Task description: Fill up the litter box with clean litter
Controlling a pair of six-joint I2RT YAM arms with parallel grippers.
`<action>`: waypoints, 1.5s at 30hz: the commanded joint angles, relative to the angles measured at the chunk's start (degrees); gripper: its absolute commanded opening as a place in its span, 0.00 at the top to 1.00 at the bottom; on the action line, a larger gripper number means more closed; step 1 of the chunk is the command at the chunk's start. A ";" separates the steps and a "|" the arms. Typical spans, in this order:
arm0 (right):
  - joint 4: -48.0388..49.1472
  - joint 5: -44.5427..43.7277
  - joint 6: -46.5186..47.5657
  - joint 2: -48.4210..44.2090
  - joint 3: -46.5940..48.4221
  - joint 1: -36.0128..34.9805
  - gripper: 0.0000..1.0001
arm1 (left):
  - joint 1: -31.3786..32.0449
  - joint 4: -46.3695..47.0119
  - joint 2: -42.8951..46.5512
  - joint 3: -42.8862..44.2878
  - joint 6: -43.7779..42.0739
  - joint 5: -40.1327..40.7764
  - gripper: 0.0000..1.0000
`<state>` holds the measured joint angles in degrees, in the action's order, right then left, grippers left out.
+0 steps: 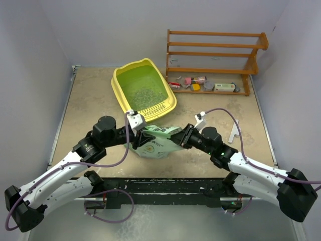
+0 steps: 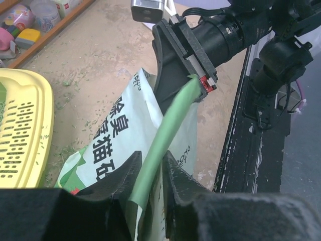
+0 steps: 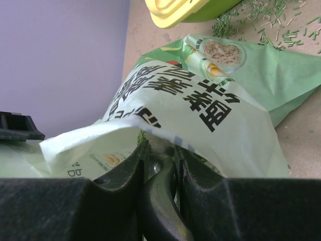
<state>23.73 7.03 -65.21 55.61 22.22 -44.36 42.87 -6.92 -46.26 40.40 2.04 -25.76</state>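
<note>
Beige, stone-patterned tabletop (image 1: 90, 100) is seen enclosed by pale walls, with both arms reaching inward from the near edge.

Brown wooden rack (image 1: 215, 34) is placed at the far right corner.

The litter box (image 1: 119, 90), yellow with a green floor, is set at an angle in the far middle of the table. Its slotted grille (image 1: 150, 109) is turned toward the arms.

The litter bag (image 1: 159, 143), pale-green plastic with dark print, is held up by its rim just beside the grille end of the box. Contact with the box cannot be confirmed. It is flanked by the two grippers.

Right gripper (image 3: 160, 148): fingers are closed on the handle of a metal scoop inside the mouth of the bag.

Left gripper (image 2: 151, 163): the green rim of the bag is run between its fingers. It is pinched, not merely lying there.

The clean litter (image 1: 145, 95) is spread thinly over the box floor, thickest toward the grille. Stray granules (image 3: 271, 20) are scattered on the table by the box.

Small assorted items (image 1: 200, 83) are kept on the rack's bottom shelf.

A small pale-grey tool (image 1: 233, 134) is left on the table beside the right arm.
</note>
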 commanded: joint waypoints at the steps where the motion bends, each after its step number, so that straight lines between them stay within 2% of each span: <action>1: 5.14 -1.97 -3.70 -4.95 -1.52 -0.51 1.00 | -0.28 4.44 1.98 1.02 -0.51 -1.11 0.70; 7: 2.96 -5.45 -4.78 -10.98 -3.69 -0.47 1.00 | -0.32 6.52 3.36 0.29 0.44 -4.75 0.54; 14: -2.77 -9.71 -5.15 -18.98 -4.98 -0.48 1.00 | -0.27 7.45 3.82 0.20 0.63 -7.45 0.47; 22: -13.97 -15.14 -5.97 -30.72 -4.58 -0.49 1.00 | -0.33 7.44 5.61 0.03 0.68 -3.68 0.45; 27: -23.45 -19.44 -4.79 -38.72 -2.29 -0.51 1.00 | -0.30 7.53 7.23 -0.23 0.83 -1.34 0.40; 37: -40.38 -25.51 -4.01 -51.87 2.42 -0.50 1.00 | -0.31 6.02 9.01 0.40 0.66 2.54 0.38; 40: -44.37 -26.46 -4.13 -55.30 3.63 -0.51 1.00 | -0.32 5.88 9.72 0.33 0.55 4.10 0.38; 45: -47.81 -27.18 -4.26 -55.80 6.02 -0.50 1.00 | -0.30 5.43 10.69 0.37 0.59 6.56 0.37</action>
<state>-23.24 -17.54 -68.84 0.60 24.29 -44.62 42.81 -2.55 -36.62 40.38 2.37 -22.24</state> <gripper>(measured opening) 0.261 0.621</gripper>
